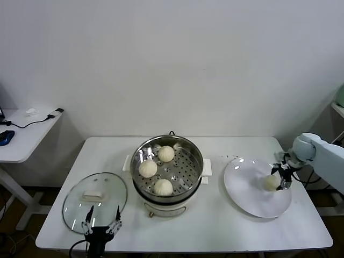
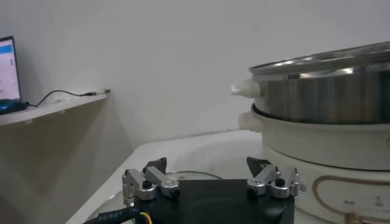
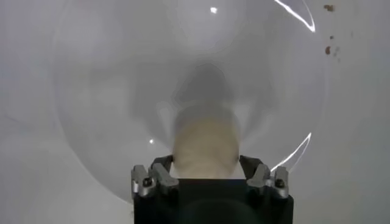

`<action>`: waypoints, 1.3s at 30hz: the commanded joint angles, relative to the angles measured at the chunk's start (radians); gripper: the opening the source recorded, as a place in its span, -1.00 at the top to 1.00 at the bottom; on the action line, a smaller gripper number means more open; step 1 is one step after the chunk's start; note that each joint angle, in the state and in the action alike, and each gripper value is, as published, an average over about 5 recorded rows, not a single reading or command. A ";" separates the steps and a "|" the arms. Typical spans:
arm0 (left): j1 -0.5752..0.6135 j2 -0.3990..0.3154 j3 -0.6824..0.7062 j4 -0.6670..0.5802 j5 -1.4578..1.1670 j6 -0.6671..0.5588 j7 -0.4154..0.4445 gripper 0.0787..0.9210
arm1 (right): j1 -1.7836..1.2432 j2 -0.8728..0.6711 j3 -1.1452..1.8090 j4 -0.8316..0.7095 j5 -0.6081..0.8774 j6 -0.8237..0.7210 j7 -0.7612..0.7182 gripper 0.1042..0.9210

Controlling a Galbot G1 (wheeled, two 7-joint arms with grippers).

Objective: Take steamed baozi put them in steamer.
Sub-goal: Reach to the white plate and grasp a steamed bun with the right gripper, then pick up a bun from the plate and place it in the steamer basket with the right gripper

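Three cream-white baozi (image 1: 148,168) lie in the steel steamer (image 1: 196,157) on its white cooker base at the table's middle. The fourth baozi (image 1: 270,182) sits on the flat white plate (image 1: 244,188) at the right. My right gripper (image 1: 281,180) is down over it, open, with a finger on each side; in the right wrist view the baozi (image 3: 206,143) fills the gap between the fingers of the gripper (image 3: 206,163). My left gripper (image 1: 102,217) is open and empty at the table's front left, beside the steamer (image 2: 329,91).
The round glass lid (image 1: 95,194) lies flat at the front left, just under the left gripper, and shows in the left wrist view (image 2: 195,176). A side table (image 1: 24,131) with cables stands to the far left. Crumbs (image 3: 329,45) lie on the table beyond the plate (image 3: 103,91).
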 commanded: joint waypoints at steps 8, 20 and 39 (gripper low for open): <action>0.002 -0.002 -0.001 0.000 0.007 0.003 -0.003 -0.77 | 0.015 0.004 -0.011 0.017 -0.013 0.003 -0.025 -0.31; -0.003 0.001 0.004 -0.006 0.007 0.009 -0.001 -0.77 | 0.643 -0.027 -0.470 0.345 0.415 -0.129 0.015 -0.16; -0.011 0.008 0.022 -0.017 -0.001 0.018 0.006 -0.77 | 0.826 0.420 -0.543 0.643 1.003 -0.437 0.281 -0.17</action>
